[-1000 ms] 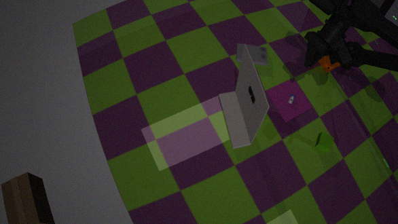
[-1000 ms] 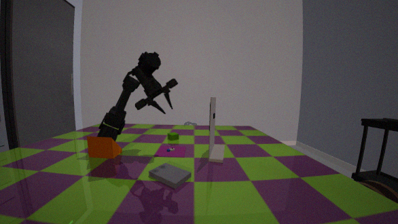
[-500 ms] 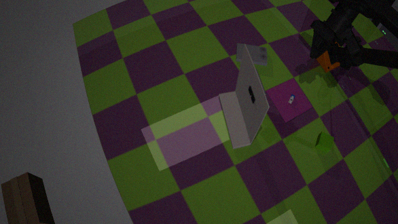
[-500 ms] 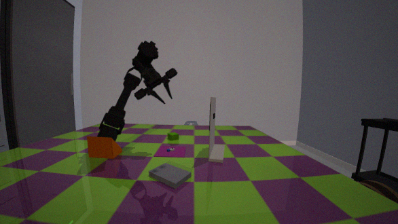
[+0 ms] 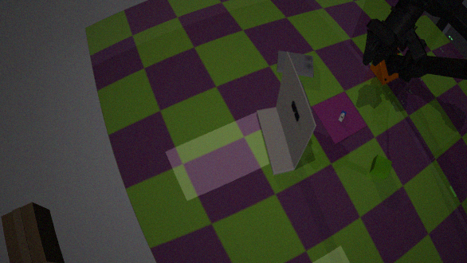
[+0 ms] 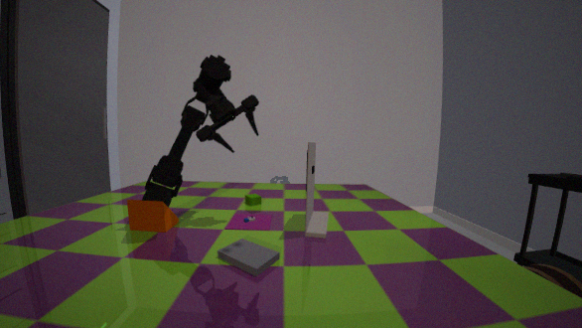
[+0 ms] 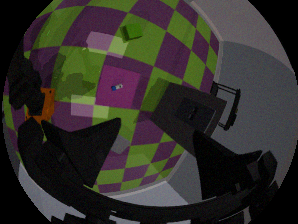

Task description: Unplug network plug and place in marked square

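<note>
The small white and blue plug lies flat on the table inside the magenta marked square. Nothing touches it. The grey upright panel stands just beside the square, and its dark socket is empty. My gripper is open and empty. It hangs high above the table, up and towards the arm's base from the square. The arm touches nothing on the table.
A green cube sits beyond the square. A flat grey box lies near the panel. The arm's orange base block is at the left. A black stand is off to the right.
</note>
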